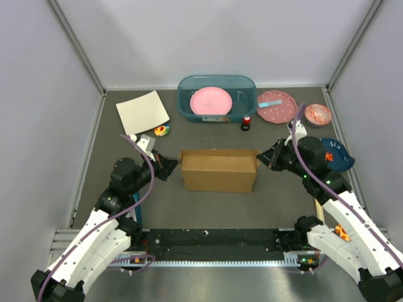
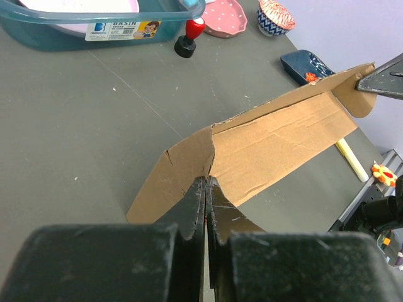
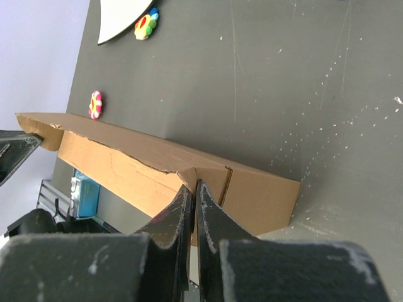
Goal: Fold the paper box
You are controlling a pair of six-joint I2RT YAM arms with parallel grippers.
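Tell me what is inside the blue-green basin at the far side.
A pink plate lies inside the basin. The plate covers most of the floor, so anything under it cannot be seen.

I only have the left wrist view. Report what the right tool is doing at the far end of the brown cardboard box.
Observer: The right tool is shut, its tips against the end of the brown cardboard box; whether it pinches a flap I cannot tell.
Operator: Now give me the box's outline from above.
Observer: A plain rectangle lying crosswise between both arms, the left tool at its other end.
Operator: Say what lies at the back left.
Observer: A cream-white square sheet lies flat there, a small multicoloured flower-shaped piece beside it.
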